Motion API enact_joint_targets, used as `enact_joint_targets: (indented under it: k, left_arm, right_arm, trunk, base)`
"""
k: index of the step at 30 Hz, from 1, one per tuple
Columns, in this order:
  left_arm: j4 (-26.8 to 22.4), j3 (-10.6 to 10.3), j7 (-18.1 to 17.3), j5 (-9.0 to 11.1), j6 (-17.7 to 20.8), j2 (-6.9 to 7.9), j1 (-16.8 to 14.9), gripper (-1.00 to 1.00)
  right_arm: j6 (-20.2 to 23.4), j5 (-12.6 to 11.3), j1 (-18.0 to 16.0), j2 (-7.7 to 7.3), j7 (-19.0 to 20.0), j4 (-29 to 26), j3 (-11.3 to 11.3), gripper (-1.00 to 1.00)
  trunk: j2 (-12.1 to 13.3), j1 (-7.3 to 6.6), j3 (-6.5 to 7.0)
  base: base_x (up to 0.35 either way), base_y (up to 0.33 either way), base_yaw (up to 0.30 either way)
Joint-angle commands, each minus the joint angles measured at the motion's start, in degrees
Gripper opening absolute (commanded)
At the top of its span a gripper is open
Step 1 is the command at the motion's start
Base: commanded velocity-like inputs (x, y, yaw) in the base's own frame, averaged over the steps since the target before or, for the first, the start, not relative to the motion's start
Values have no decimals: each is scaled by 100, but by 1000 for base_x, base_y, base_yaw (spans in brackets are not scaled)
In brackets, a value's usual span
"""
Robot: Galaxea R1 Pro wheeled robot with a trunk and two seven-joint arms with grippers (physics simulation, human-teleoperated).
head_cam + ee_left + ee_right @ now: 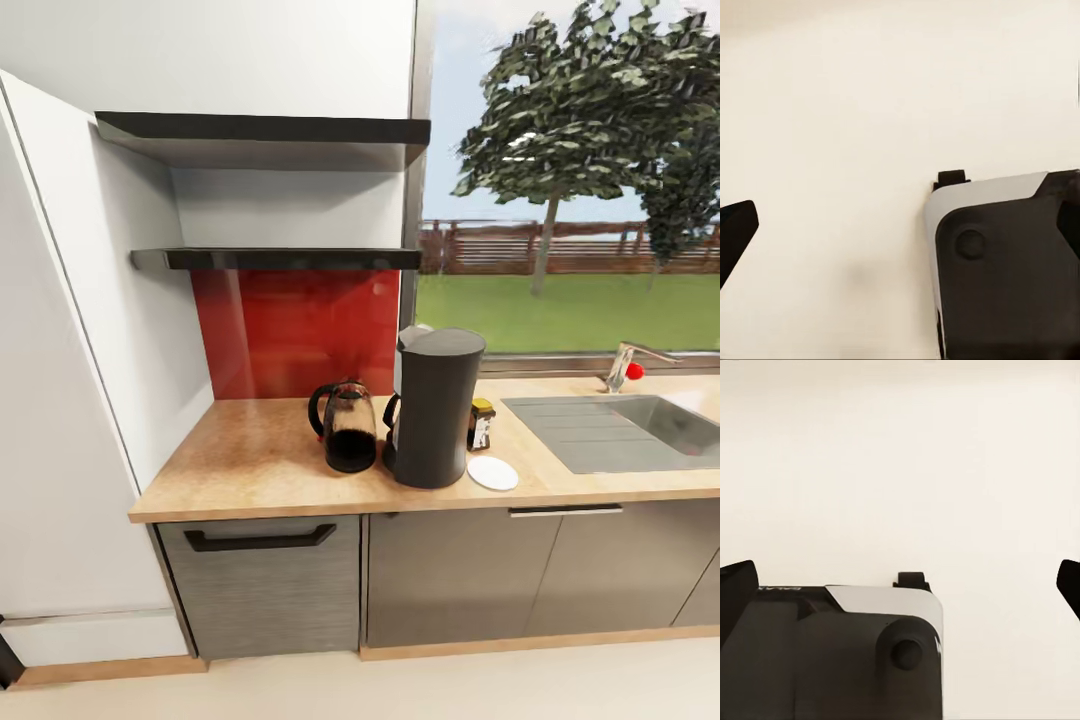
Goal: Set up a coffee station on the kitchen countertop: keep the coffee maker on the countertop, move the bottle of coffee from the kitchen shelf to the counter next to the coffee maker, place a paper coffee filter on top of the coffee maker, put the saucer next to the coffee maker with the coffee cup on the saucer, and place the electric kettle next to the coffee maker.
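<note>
Wooden countertop [250, 450] holds coffee maker [433, 405]; bottle's [481, 423] label unreadable. Both arms' jaws spread wide, empty.

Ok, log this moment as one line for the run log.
black coffee maker on wooden countertop | glass electric kettle beside it | small coffee bottle behind white round saucer | cup unseen | grippers over floor

Bright daylight came in through the window [570, 180]. The red wall panel [295, 330] shone. Edges looked bent, and everything looked a bit soft.
</note>
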Motion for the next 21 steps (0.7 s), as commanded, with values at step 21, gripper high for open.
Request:
enact_joint_targets:
  k: [21]
  left_arm:
    - [171,16,19,-57,6,-5,-2,100]
  right_arm:
    - [-73,49,-5,17,5,5,-32,100]
  trunk:
    - [-7,5,-10]
  base:
    - [204,-209,-80]
